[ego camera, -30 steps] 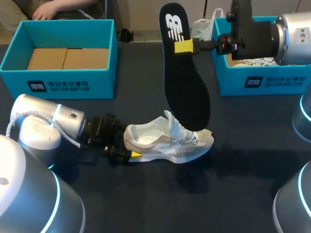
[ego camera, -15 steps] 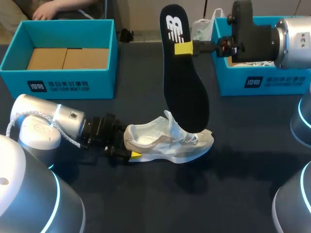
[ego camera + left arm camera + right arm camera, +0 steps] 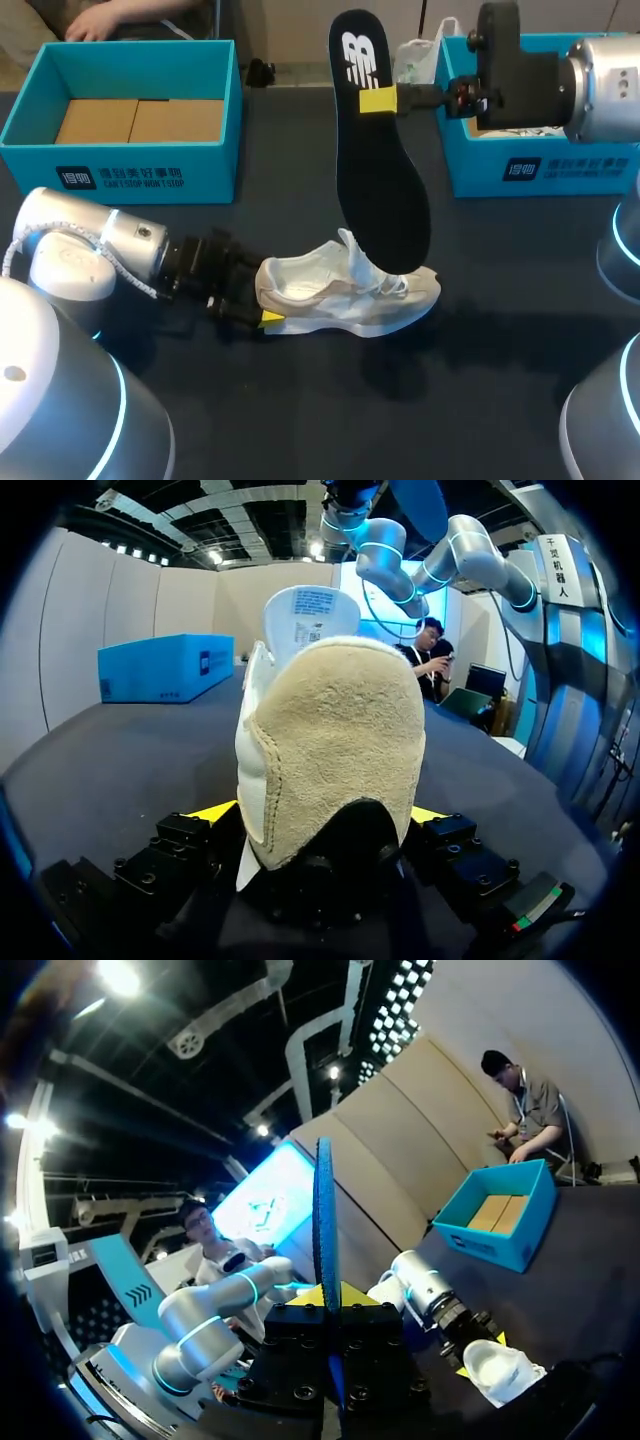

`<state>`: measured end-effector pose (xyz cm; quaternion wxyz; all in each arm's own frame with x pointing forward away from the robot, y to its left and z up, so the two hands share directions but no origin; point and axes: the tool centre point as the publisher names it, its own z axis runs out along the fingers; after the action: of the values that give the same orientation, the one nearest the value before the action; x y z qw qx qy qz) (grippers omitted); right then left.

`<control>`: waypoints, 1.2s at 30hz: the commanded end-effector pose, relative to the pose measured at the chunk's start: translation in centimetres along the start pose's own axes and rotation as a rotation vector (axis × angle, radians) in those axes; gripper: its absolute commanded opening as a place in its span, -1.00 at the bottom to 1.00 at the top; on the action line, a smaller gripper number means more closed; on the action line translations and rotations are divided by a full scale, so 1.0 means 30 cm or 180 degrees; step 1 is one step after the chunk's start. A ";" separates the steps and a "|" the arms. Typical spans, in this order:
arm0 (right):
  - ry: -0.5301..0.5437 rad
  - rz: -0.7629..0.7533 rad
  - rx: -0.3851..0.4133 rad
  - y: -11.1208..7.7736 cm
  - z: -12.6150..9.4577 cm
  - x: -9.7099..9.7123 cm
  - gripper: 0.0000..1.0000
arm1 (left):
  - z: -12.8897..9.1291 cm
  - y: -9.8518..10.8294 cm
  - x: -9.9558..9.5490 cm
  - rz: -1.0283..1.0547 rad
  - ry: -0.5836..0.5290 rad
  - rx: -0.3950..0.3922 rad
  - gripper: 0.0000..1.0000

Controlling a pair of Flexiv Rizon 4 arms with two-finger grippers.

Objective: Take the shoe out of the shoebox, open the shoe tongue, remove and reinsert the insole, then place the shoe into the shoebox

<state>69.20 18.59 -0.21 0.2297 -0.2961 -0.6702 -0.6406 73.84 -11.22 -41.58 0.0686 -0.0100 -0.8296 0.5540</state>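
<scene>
Two teal boxes stand at the far side of the dark table (image 3: 300, 420): the left shoebox (image 3: 120, 172) at ten o'clock, with brown cardboard on its floor, and the right shoebox (image 3: 545, 172) at two o'clock, with crumpled white paper inside. Near the middle of the table, toward six o'clock of centre, the pale shoe (image 3: 345, 295) sits on its sole, heel pointing to nine o'clock and toe to three o'clock, its tongue standing up above the laces. The left arm comes in low from eight o'clock, and the left gripper (image 3: 262, 318) is clamped on the shoe's heel. In the left wrist view a yellow tip shows on each side of the suede heel counter, pressed against it, and the tongue's label rises beyond the collar. The black insole (image 3: 380, 180) hangs upright in the air above the shoe, its heel end with the white logo at twelve o'clock and its toe end down over the laced forefoot; whether it touches the shoe I cannot tell. The right arm reaches in from two o'clock, over the right shoebox, and the right gripper (image 3: 378, 97) grasps the insole near its upper end. In the right wrist view the insole stands edge-on between the two yellow tips, with both fingers against its faces, and the shoe lies to the right of them on the table.
</scene>
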 end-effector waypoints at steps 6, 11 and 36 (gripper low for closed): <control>-0.0015 0.0007 0.0006 -0.001 0.005 0.002 -1.00 | -0.032 -0.032 0.006 -0.0013 -0.0056 -0.0224 1.00; -0.0015 0.0007 0.0006 -0.001 0.005 0.002 -1.00 | -0.033 -0.033 0.006 -0.0012 -0.0058 -0.0233 1.00; -0.0015 0.0007 0.0006 -0.001 0.005 0.002 -1.00 | -0.076 -0.061 0.003 0.0057 -0.0227 -0.0813 1.00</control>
<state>69.18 18.59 -0.20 0.2297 -0.2964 -0.6700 -0.6406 74.10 -9.78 -39.69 0.0269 -0.0055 -0.8855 0.4639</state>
